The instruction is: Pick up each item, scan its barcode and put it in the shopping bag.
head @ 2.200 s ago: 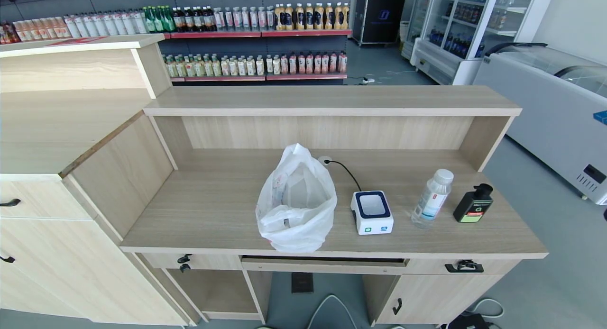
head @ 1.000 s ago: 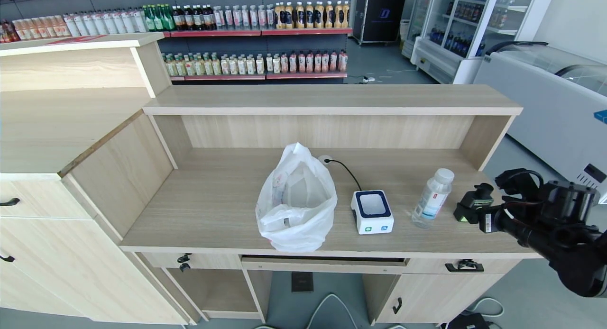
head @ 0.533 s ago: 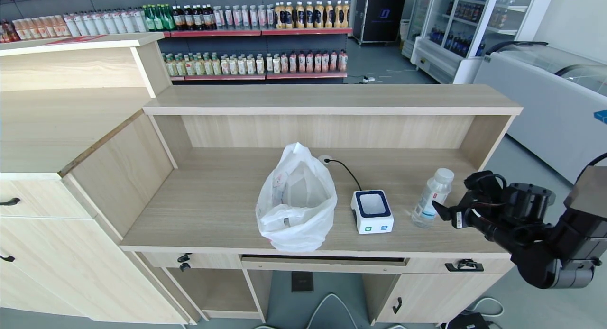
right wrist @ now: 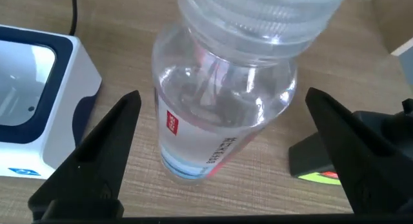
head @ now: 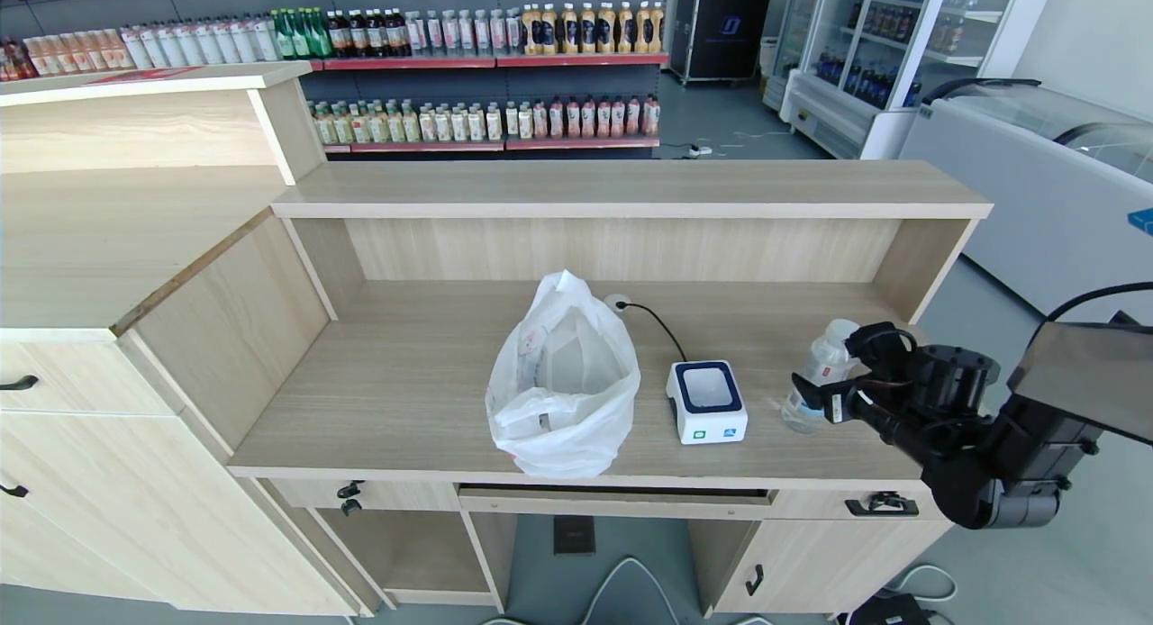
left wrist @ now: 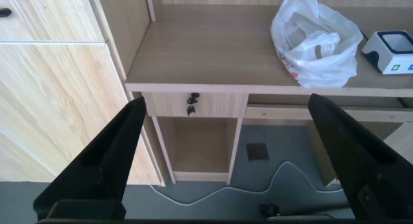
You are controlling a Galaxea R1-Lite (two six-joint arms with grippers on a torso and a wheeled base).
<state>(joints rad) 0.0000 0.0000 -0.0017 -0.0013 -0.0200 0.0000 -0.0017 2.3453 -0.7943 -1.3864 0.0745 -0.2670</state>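
A clear water bottle (head: 815, 373) with a white cap stands on the wooden counter (head: 405, 400), right of the white scanner (head: 707, 402). My right gripper (head: 821, 389) is open at the bottle's lower half, one finger on each side. In the right wrist view the bottle (right wrist: 219, 101) stands between the spread fingers (right wrist: 97, 166), with the scanner (right wrist: 32, 121) on one side and a black pump bottle (right wrist: 316, 166) on the other. The white shopping bag (head: 563, 382) stands open left of the scanner. My left gripper (left wrist: 222, 159) hangs open, high in front of the counter, holding nothing.
The scanner's black cable (head: 653, 323) runs to the back of the counter. A raised shelf (head: 630, 188) and a side panel (head: 932, 269) close in the counter behind and to the right. A chest freezer (head: 1054, 202) stands farther right. Bare counter lies left of the bag.
My right arm came in from the right and moved left past the black pump bottle, now hidden behind it. Its open fingers now stand around the water bottle. The bottle, scanner and bag have not moved.
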